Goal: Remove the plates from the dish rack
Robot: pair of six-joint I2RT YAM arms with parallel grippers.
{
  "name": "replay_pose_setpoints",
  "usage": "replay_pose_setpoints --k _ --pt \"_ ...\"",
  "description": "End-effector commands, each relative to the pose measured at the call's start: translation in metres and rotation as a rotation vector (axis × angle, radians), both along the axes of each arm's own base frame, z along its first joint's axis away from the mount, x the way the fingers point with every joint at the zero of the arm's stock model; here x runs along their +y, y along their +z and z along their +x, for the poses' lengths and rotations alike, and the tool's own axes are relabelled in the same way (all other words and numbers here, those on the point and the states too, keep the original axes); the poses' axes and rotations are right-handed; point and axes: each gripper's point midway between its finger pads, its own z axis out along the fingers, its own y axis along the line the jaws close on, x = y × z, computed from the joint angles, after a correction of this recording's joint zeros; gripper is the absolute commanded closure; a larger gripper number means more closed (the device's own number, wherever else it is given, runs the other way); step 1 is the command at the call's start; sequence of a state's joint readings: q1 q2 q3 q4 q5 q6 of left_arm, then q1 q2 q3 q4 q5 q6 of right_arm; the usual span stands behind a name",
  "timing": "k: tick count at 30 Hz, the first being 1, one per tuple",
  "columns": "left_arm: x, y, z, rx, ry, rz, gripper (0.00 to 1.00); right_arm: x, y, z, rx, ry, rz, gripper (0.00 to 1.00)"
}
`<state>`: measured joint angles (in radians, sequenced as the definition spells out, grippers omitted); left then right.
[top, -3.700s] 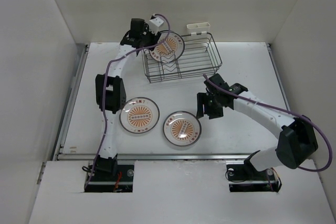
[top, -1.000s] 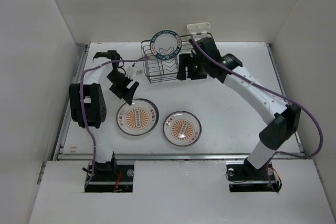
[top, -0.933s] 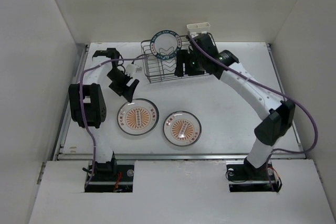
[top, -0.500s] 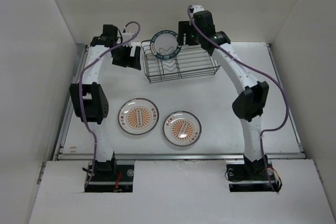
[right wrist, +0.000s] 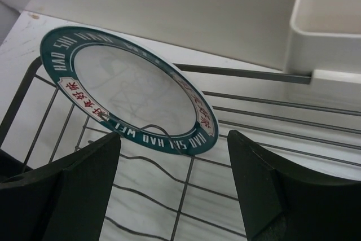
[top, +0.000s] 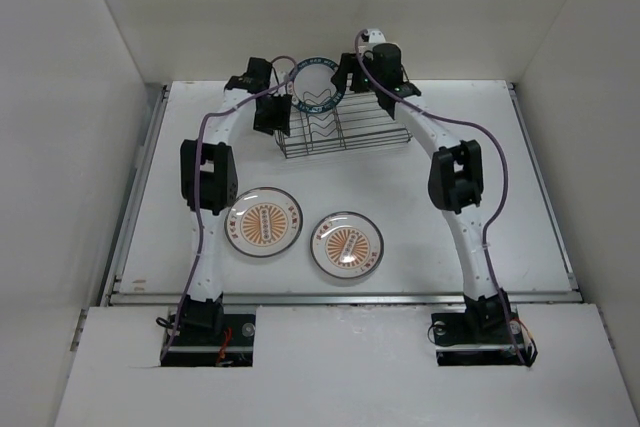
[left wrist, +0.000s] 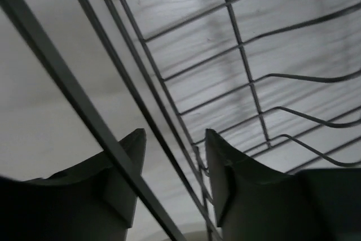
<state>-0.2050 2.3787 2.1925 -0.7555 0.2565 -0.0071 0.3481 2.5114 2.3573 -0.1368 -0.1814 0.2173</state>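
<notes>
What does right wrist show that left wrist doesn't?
Right wrist only: the teal-band plate standing in the rack, the white holder on the rack's edge, and the right tool, open, short of the plate. Left wrist only: the left tool, open, pressed close to the rack with a thick wire crossing in front of one finger; no plate or holder in view. Both: the rack's dark wires, each with its own tool at the bottom of the picture.

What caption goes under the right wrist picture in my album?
The right tool, open, faces the teal-banded plate leaning in the wire dish rack, white holder beyond.
</notes>
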Motion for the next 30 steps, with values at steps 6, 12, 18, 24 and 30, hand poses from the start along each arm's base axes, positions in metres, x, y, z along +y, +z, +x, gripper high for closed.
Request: replay_pose_setpoints --k 6,12,18,24,30 --pt "0.03 0.021 0.029 -0.129 0.012 0.152 0.94 0.027 0.034 0.019 -0.158 0.052 0.165 0.16" --pt "0.043 0.02 0.044 -0.198 -0.059 0.256 1.0 0.033 0.023 0.018 -0.148 0.083 0.177 0.16" --pt "0.037 0.018 0.053 -0.237 -0.147 0.26 1.0 0.033 0.013 0.025 -0.153 0.057 0.216 0.21" --pt "0.035 0.023 0.064 -0.272 -0.185 0.267 1.0 0.044 0.004 0.028 -0.143 0.086 0.304 0.27" --pt "0.032 0.026 0.078 -0.319 -0.132 0.246 1.0 0.057 -0.005 0.018 -0.119 0.171 0.329 0.43"
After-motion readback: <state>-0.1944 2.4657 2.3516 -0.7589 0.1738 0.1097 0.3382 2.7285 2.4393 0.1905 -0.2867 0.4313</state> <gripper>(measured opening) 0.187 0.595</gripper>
